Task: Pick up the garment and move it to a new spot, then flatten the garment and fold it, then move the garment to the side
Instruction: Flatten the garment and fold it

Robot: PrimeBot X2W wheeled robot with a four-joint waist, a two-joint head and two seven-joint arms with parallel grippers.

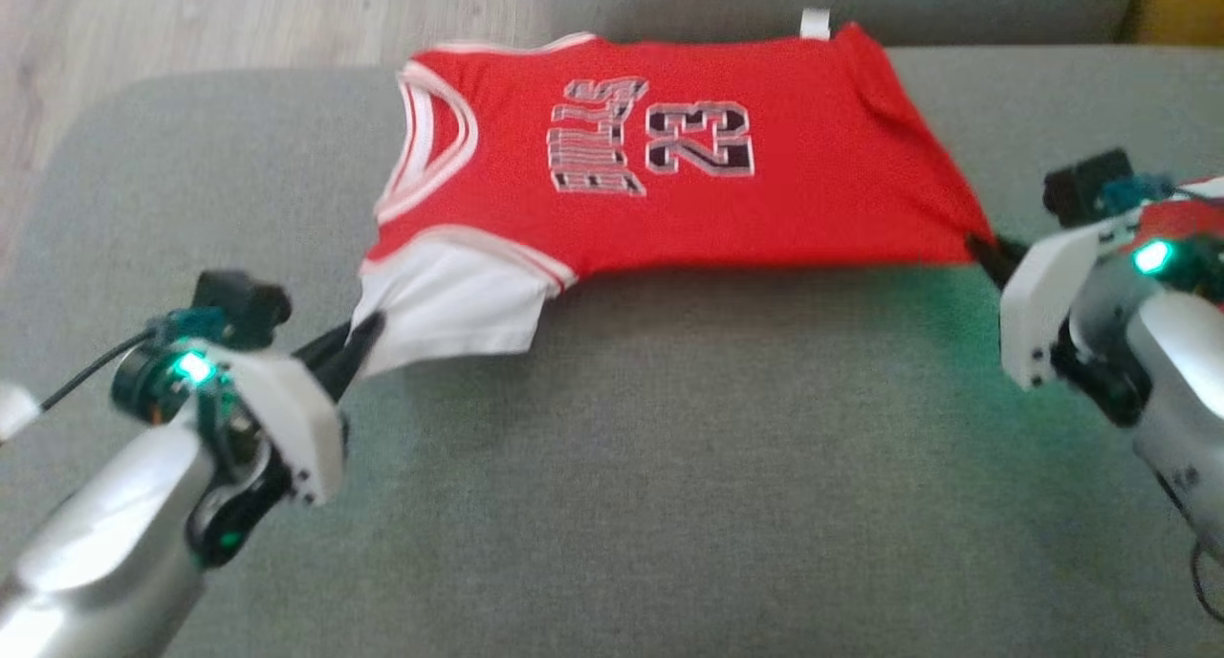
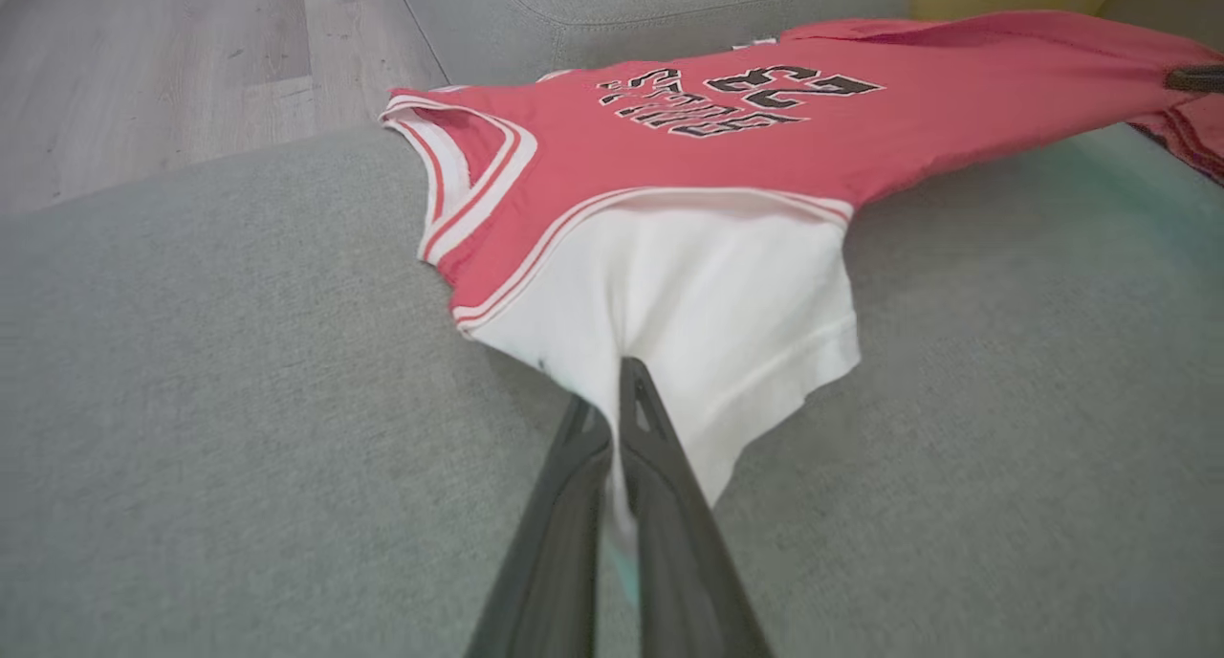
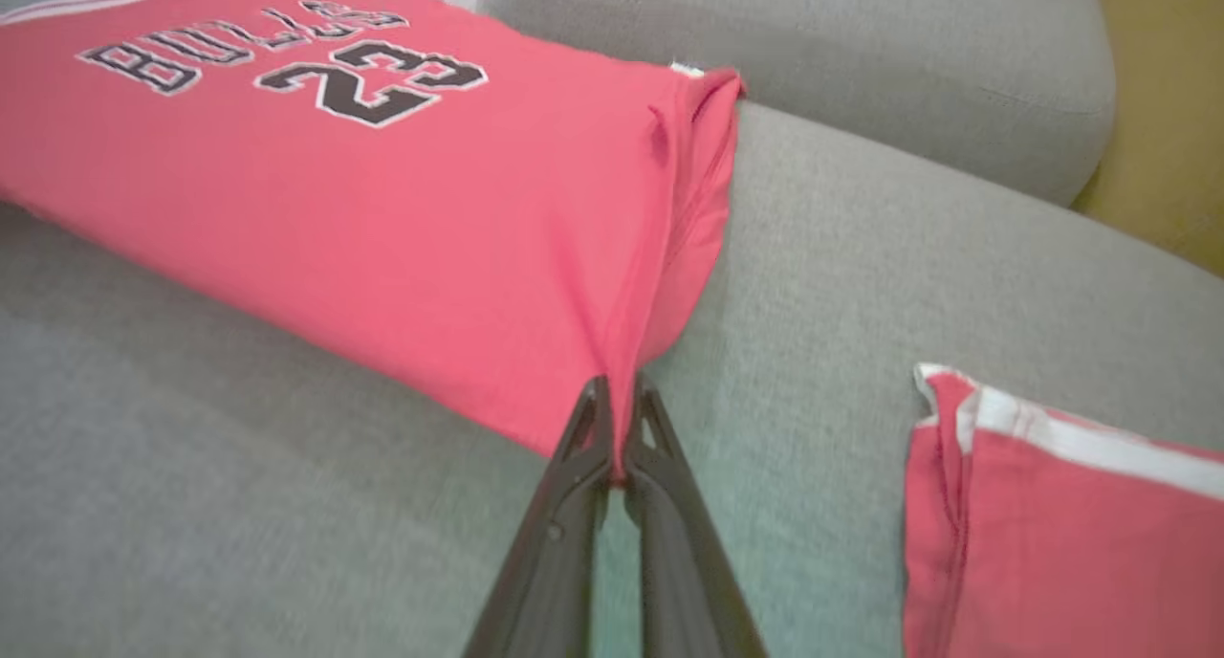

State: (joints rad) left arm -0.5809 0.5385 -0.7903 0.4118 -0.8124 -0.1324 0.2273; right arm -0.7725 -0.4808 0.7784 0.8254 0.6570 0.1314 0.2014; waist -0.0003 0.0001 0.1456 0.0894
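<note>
The garment (image 1: 669,189), a red jersey, is lying spread on the grey sofa cushion (image 1: 669,467), toward its far side near the backrest (image 3: 861,55). Its long axis is running across the head view, collar toward the robot's left and hem toward its right. The left jaws are pinching together on the edge of the white sleeve (image 1: 449,299), and the right jaws are clamping the near hem corner (image 1: 956,242). Each arm is sitting at its own end, so neither is nearer overall. The cloth is stretching away from both pairs of jaws toward the backrest. Its near edge is drawn taut between them and is seemingly lifting a little off the cushion, judging by the shadow under it. The coming move, whether a drag or a fold, is likely depending on both arms travelling together to keep that edge straight. The right wrist view is showing a second red piece with white trim (image 3: 1071,543) lying near that arm, apart from the jersey; the left wrist view is showing the wooden floor (image 2: 143,55) beyond the cushion's edge
</note>
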